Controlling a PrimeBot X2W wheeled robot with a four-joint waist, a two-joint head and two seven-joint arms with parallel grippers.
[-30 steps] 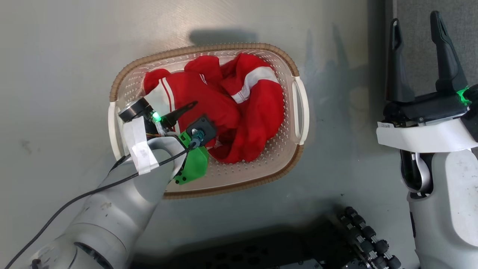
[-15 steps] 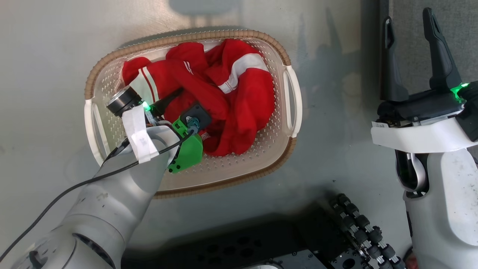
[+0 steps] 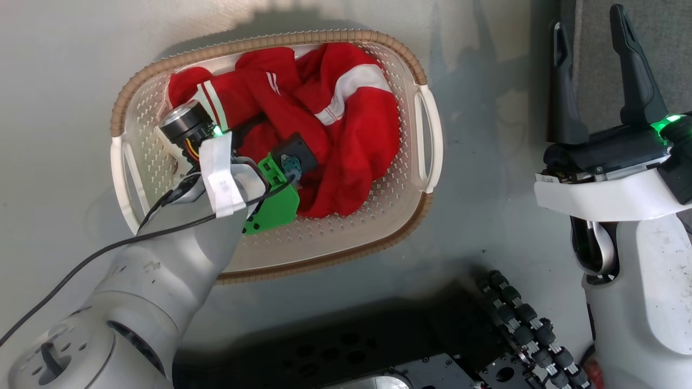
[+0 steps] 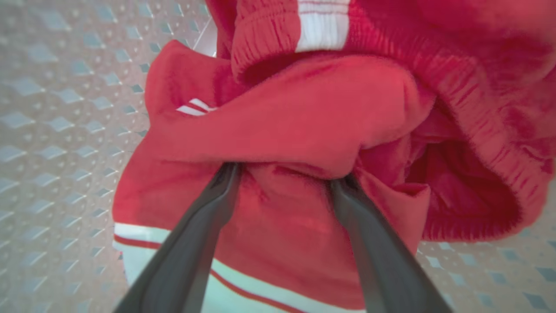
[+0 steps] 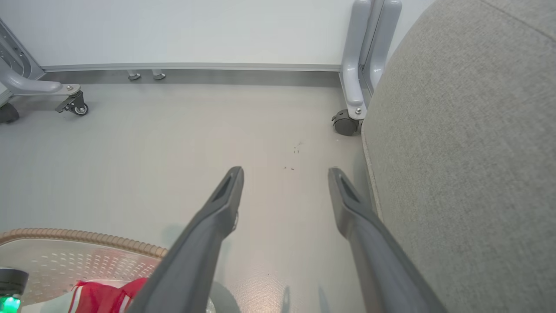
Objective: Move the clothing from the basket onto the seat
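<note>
Seat (image 5: 469, 152) is standing at my right, and I am seeing no garment on the part in view, so I am judging the task as hardly begun. Basket (image 3: 303, 39) is holding the clothing (image 3: 346, 135) in one red heap. My left claw (image 4: 284, 171) is resting wide open in that heap, tips tucked under a fold, gripping nothing yet. My right claw (image 3: 589, 21) is hanging open and empty beside the seat.

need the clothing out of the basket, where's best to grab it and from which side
Grip the raised fold in the middle of the clothing, coming from above: it bulges up, and the open left gripper is right at it. The basket walls block the sides.
</note>
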